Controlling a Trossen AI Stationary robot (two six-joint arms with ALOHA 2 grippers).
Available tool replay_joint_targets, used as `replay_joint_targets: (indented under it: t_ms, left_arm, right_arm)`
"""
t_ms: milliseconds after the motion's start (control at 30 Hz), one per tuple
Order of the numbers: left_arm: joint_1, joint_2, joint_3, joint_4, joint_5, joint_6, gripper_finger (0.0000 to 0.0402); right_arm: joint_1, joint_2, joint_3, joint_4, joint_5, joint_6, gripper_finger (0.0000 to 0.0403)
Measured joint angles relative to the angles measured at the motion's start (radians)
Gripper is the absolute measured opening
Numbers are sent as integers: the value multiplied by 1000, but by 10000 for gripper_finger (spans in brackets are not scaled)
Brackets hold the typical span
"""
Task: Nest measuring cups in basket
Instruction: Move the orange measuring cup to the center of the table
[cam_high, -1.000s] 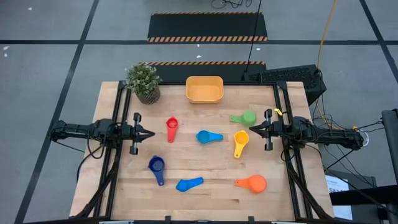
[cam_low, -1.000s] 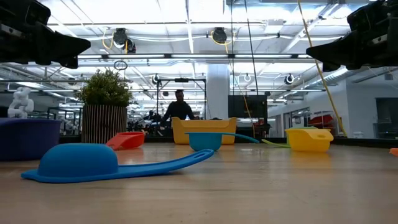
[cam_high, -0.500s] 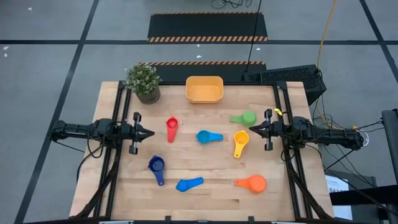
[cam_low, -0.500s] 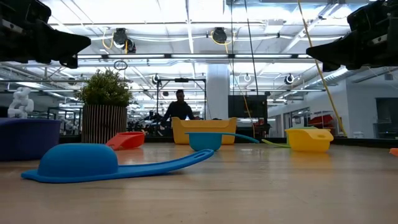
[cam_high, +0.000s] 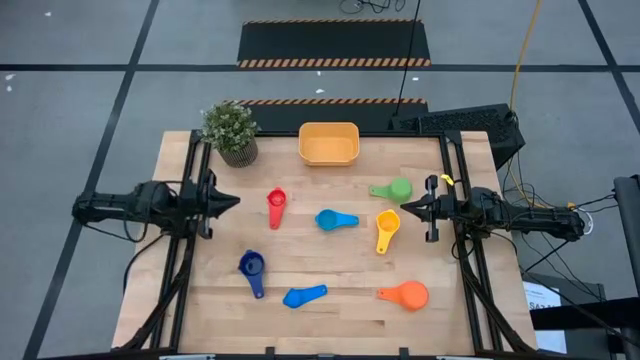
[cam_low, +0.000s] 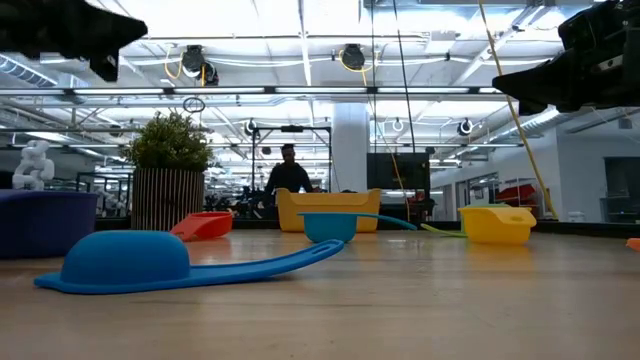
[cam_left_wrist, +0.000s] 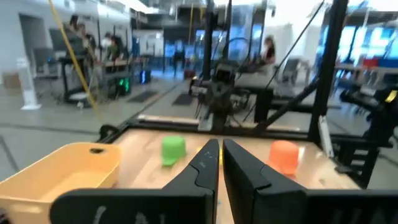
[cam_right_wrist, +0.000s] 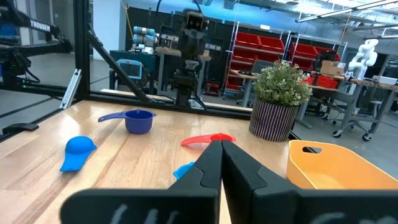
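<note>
- Seven cups were named, and seven show, all loose on the bench (cam_high: 330, 320) and none in the basket (cam_high: 329, 144), which sits at the far edge near the middle, with the potted plant (cam_high: 231, 132) to its left at the far-left corner.
- Red cup (cam_high: 276, 207) lies left of centre; light blue cup (cam_high: 336, 220) is in the middle; yellow cup (cam_high: 386, 229) is just right of it, with the green cup (cam_high: 393, 189) beyond it toward the far side.
- Near edge: dark blue cup (cam_high: 251, 271) at left, second light blue cup (cam_high: 304, 296) upside down beside it, orange cup (cam_high: 405, 294) at right (also bowl down).
- Open wood lies between the red cup and the basket, and along both side rails.
- Left pincer (cam_high: 236, 203) hangs over the left edge, fingers closed together, gripping nothing, well apart from the red cup.
- Right pincer (cam_high: 404, 209) hangs over the right edge, closed and empty, near the yellow and green cups without touching either.
- Beyond the bench, a person (cam_low: 288, 175) stands in the room.
</note>
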Motion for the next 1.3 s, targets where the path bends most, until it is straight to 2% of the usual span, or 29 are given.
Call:
replay_joint_targets:
  t_ms: [367, 800, 1000, 1300]
  left_arm:
    - [0, 366, 455, -198, -74, 46, 26]
    - [0, 819, 895, -232, -78, 51, 26]
    - [0, 1008, 1016, -239, -78, 66, 26]
    - [-11, 1205, 1078, -232, -60, 12, 26]
  right_arm:
    - [0, 0, 0, 0, 0, 0, 0]
    - [0, 0, 0, 0, 0, 0, 0]
    - [0, 0, 0, 0, 0, 0, 0]
    - [0, 0, 0, 0, 0, 0, 0]
